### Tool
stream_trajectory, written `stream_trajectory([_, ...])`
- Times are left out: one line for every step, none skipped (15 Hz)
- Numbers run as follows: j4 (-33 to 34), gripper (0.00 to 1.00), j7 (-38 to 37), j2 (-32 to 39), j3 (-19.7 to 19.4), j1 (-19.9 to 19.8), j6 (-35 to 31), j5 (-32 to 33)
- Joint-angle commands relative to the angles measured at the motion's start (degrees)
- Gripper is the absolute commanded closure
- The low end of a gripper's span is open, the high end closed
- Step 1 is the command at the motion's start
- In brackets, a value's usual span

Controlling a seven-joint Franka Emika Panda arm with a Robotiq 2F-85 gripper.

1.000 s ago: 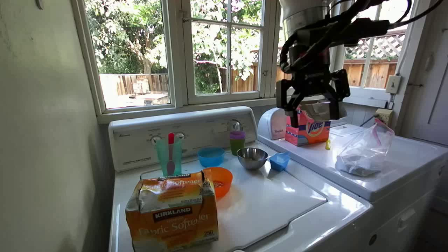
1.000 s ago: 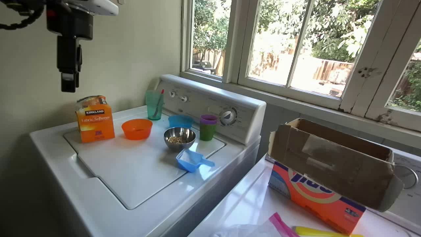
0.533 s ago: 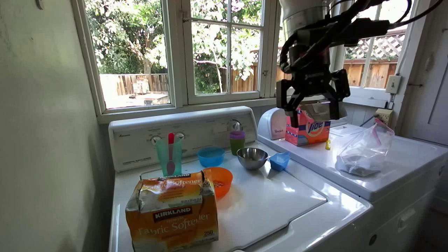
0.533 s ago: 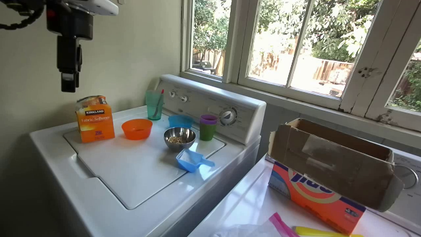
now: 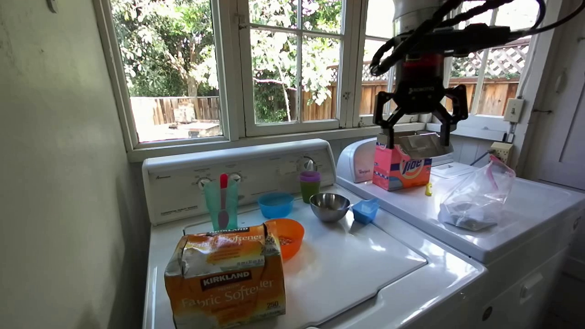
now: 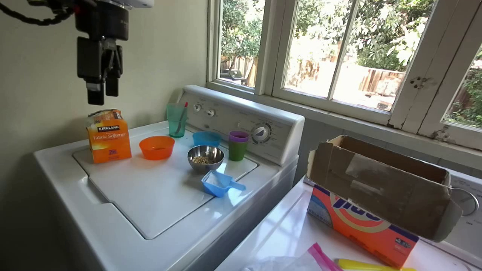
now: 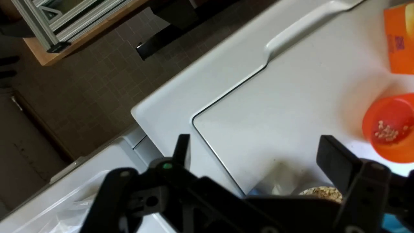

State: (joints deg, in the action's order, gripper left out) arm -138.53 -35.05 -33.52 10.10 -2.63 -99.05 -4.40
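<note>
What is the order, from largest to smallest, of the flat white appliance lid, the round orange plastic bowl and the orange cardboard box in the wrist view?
1. Flat white appliance lid
2. Round orange plastic bowl
3. Orange cardboard box
The picture edge cuts all three; this ranks visible parts only.

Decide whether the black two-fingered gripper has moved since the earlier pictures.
Yes: in an exterior view, the gripper has shifted rightward and slightly upward against the unmoved orange cardboard Tide box.
</note>
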Motion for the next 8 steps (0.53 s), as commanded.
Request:
stream_trajectory([2.0, 0.00, -4.7, 1.7, -2.9, -3.7, -2.2, -0.8])
stream_trajectory([2.5, 0.00, -6.0, 2.4, -3.6, -4.7, -2.9, -0.8])
stream_trajectory([3.4, 0.00, -7.4, 3.0, -4.4, -5.8, -2.9, -0.4])
stream_trajectory([4.3, 0.00, -8.9, 4.0, -5.1, -6.9, -3.3, -0.1])
stream_trajectory([5.1, 0.00, -10.3, 5.0, -5.9, -7.8, -3.8, -0.2])
stream_trajectory([6.3, 0.00, -11.7, 5.9, -6.6, -8.7, -3.8, 0.0])
stream_trajectory([7.3, 0.00, -13.1, 7.2, -7.4, -9.6, -3.9, 0.2])
stream_trajectory([8.6, 0.00, -13.9, 8.7, -8.2, -10.1, -3.8, 0.2])
